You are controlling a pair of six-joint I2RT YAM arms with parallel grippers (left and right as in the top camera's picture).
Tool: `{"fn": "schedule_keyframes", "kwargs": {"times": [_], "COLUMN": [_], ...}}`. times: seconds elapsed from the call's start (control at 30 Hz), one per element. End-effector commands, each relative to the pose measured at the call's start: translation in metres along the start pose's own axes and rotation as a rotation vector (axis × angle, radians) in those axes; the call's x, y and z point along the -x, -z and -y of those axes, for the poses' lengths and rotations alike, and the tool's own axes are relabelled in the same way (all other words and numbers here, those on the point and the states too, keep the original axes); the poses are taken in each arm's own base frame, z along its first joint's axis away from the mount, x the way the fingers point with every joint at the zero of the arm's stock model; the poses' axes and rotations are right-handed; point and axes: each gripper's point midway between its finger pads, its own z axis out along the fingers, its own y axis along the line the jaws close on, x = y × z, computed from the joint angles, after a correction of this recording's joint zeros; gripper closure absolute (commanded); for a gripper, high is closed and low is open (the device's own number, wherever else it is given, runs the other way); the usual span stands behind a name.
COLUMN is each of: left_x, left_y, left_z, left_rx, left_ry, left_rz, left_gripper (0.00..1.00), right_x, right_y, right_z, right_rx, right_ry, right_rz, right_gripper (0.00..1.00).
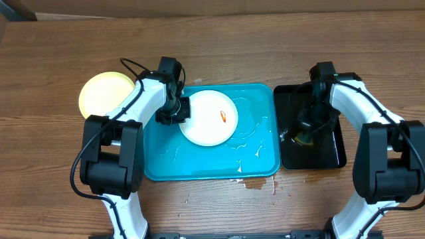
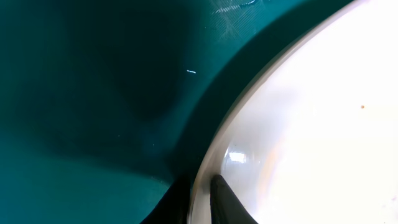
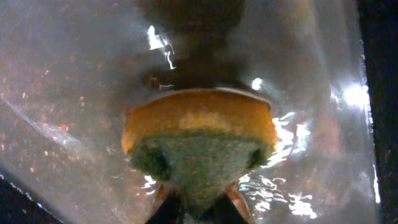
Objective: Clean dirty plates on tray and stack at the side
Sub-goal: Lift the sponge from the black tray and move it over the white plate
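- Left gripper pinches the white plate near the left edge of the tray — probably steadying it.
- Right gripper clamps the sponge in the black tray — for scrubbing.

The overhead camera faces straight down on the whole table. The wrist cameras view close-up: left, the white plate rim; right, the sponge. The overhead view covers both.

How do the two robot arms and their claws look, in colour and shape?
Both arms, the left arm and the right arm, have white rounded shells and black blocky joints. A thin black cable loops beside the left one. The left claw and right claw are dark.
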Motion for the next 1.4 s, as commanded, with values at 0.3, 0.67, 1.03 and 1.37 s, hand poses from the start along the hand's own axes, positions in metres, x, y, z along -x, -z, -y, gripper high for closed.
{"fn": "schedule_keyframes", "kwargs": {"times": [0.3, 0.67, 1.03, 1.37], "left_x": [-0.008, -0.004, -0.004, -0.004], "left_y": [-0.013, -0.013, -0.013, -0.013], "left_z": [-0.005, -0.004, -0.004, -0.004], "left_rx": [0.023, 0.017, 0.017, 0.017], "left_ry": [0.001, -0.001, -0.001, -0.001], "left_rz": [-0.034, -0.015, -0.015, -0.015], "left_gripper": [0.85, 0.83, 0.78, 0.78], "right_x": [0.018, 0.039, 0.043, 0.033], "right_y": [0.021, 0.059, 0.066, 0.067], "right_z": [-0.016, -0.006, -0.011, -0.012], "right_rx": [0.06, -0.101, -0.236, -0.279], "right_ry": [0.168, 0.192, 0.25, 0.258], "right_rz": [0.053, 0.181, 0.27, 0.261], "right_gripper": [0.96, 0.96, 0.96, 0.96]}}
